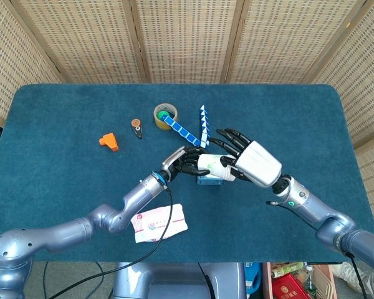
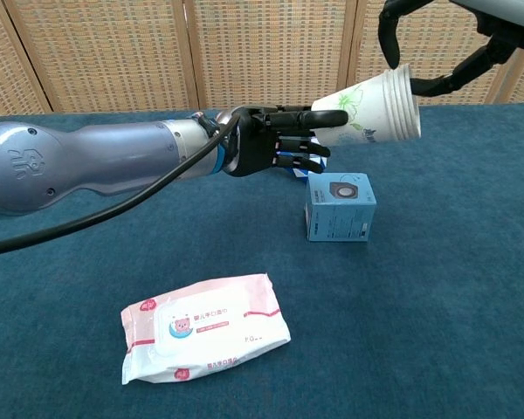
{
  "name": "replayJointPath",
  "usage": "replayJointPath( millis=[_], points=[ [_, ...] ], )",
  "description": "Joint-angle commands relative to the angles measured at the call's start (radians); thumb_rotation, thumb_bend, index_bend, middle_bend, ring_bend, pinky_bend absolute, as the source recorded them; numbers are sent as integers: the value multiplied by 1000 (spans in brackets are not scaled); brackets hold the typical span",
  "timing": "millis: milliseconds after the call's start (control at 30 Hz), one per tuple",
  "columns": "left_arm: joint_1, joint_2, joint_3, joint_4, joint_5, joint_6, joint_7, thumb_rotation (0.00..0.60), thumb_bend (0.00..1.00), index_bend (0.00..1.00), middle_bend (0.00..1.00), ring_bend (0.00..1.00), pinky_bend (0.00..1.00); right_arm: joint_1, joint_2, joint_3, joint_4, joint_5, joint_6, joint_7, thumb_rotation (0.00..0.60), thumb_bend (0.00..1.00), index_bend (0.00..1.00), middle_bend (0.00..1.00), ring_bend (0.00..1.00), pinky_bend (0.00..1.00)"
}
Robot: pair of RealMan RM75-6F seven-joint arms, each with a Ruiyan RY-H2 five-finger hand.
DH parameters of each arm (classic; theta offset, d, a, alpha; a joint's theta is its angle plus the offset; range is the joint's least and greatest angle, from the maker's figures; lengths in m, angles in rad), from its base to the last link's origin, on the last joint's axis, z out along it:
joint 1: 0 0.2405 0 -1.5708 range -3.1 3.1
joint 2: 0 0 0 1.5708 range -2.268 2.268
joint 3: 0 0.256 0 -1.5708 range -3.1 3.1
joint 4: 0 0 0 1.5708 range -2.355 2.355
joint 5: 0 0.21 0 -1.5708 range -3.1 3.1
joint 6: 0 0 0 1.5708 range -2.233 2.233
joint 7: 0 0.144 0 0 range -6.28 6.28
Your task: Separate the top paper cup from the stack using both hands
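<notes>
A stack of white paper cups (image 2: 367,106) with a green leaf print lies sideways in the air, rim to the right and tilted upward. My left hand (image 2: 264,147) grips its base end, dark fingers wrapped round it. My right hand (image 1: 252,163) comes in from the right; a finger (image 2: 387,35) curves down onto the top of the outermost rim and the thumb (image 2: 454,77) reaches its far side, pinching the top cup. From the head view the cup stack (image 1: 210,164) shows between my left hand (image 1: 184,161) and the right hand's spread fingers.
A small blue box (image 2: 341,207) stands on the blue table just below the cups. A pink wet-wipes pack (image 2: 205,327) lies near the front. Farther back are a tape roll (image 1: 165,116), a blue-white folding toy (image 1: 193,128), an orange piece (image 1: 109,141) and a small brown item (image 1: 136,126).
</notes>
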State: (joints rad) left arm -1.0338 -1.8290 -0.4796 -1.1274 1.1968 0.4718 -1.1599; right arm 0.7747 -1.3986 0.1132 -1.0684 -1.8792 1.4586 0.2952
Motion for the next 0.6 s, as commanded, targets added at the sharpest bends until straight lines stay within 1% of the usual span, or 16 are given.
replayJointPath(
  millis=[33, 133, 367, 600],
  points=[
    [1, -1, -2, -1, 2, 0, 1, 600, 151, 471, 492, 501, 502, 4, -1, -5, 5, 0, -4, -10, 600, 456, 623, 233, 14, 213],
    [3, -2, -4, -3, 5, 0, 2, 600, 152, 471, 491, 502, 501, 10, -3, -16, 17, -7, -4, -27, 600, 463, 632, 234, 14, 219],
    [8, -2, -8, -11, 9, -1, 3, 600, 151, 471, 492, 502, 502, 16, -12, -26, 23, 1, 1, -34, 600, 508, 714, 242, 14, 241],
    [9, -4, -11, -11, 9, -5, 7, 600, 151, 471, 492, 502, 501, 20, -14, -35, 21, 5, 9, -40, 600, 513, 736, 242, 14, 244]
  ],
)
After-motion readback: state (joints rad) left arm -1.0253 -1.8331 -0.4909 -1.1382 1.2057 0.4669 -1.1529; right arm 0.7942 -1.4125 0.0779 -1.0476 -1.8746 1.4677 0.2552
